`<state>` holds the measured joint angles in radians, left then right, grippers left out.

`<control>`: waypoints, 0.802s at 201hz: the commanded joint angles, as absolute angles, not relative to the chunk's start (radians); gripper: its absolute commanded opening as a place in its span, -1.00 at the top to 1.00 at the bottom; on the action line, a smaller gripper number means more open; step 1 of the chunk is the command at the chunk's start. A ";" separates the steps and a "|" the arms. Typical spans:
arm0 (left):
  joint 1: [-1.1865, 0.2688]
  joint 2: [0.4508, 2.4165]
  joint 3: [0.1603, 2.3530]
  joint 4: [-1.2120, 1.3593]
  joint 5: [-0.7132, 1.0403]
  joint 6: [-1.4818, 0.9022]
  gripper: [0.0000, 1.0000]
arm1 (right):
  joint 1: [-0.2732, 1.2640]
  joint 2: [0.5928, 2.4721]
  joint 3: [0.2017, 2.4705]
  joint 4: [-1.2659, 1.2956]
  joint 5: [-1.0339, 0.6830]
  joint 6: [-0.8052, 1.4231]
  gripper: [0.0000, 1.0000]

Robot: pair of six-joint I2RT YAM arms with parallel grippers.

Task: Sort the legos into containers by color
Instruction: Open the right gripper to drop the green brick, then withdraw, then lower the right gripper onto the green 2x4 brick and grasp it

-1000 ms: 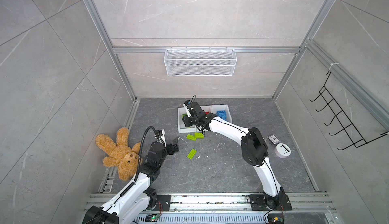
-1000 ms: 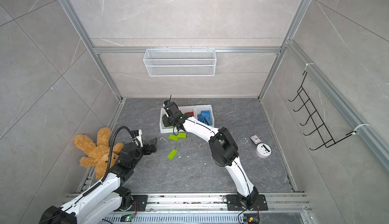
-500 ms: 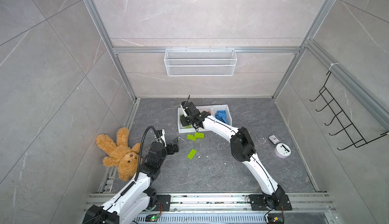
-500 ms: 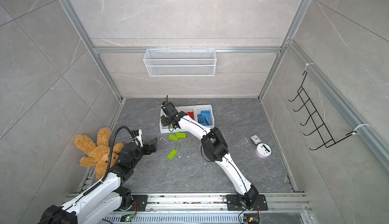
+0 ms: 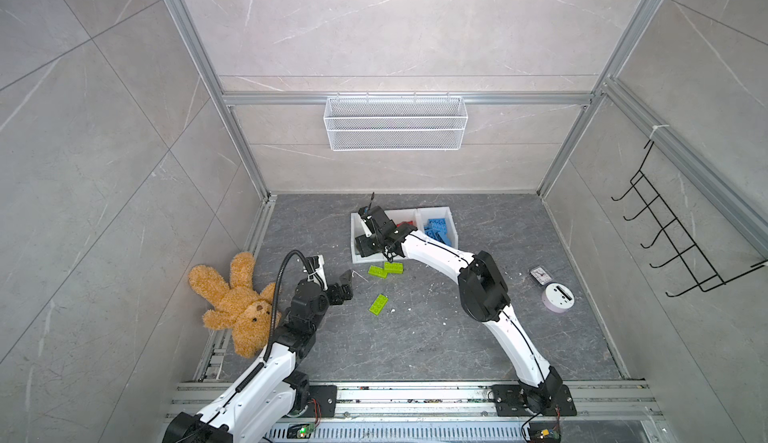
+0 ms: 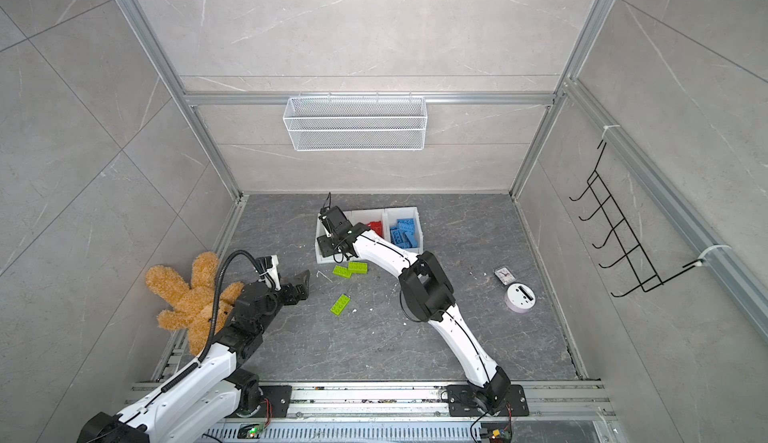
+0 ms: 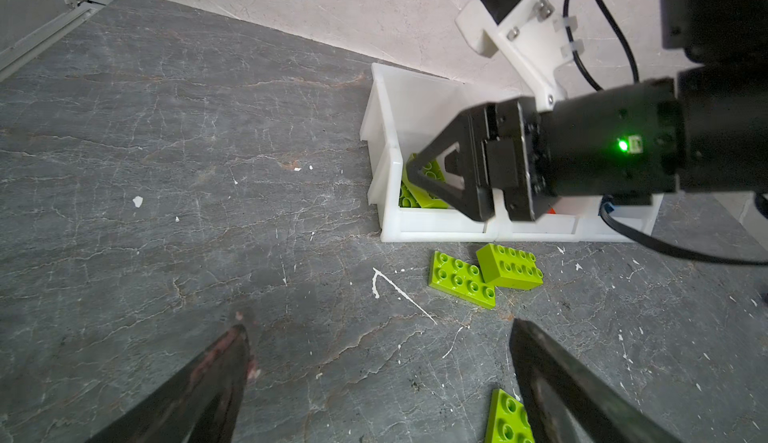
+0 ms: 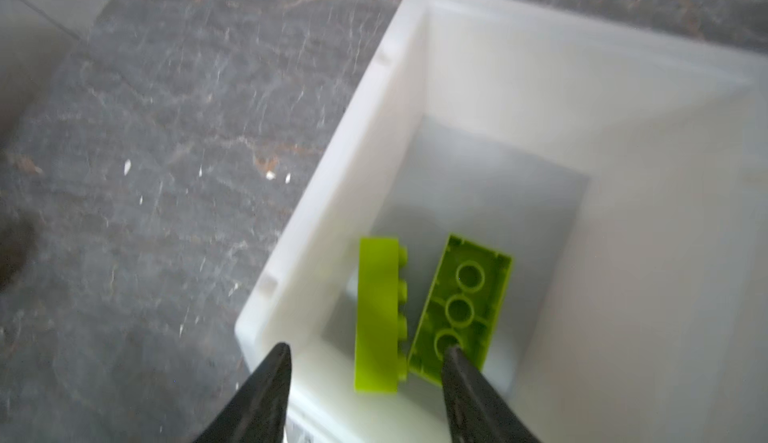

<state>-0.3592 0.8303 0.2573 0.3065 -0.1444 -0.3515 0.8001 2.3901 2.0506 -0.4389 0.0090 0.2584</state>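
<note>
Two binned bricks [image 8: 461, 308], hidden from top views.

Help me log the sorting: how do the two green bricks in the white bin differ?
The tipped brick rests on a long side, studs sideways; the overturned brick shows its hollow underside. The tipped brick presents a smooth wall, the overturned brick round tubes. Both are lime green, in one white bin.
</note>
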 commanded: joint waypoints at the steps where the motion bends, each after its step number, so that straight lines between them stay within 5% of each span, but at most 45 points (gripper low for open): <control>1: -0.354 0.826 0.275 0.337 -0.141 -0.347 -0.99 | 0.829 2.186 1.864 -0.336 0.029 0.242 -0.25; 63: -0.352 0.825 0.278 0.331 -0.143 -0.345 -0.99 | 0.831 1.863 1.283 -0.123 0.163 0.382 -0.46; 161: -0.353 0.810 0.280 0.321 -0.147 -0.343 -0.99 | 0.825 1.996 1.322 -0.107 0.187 0.426 -0.60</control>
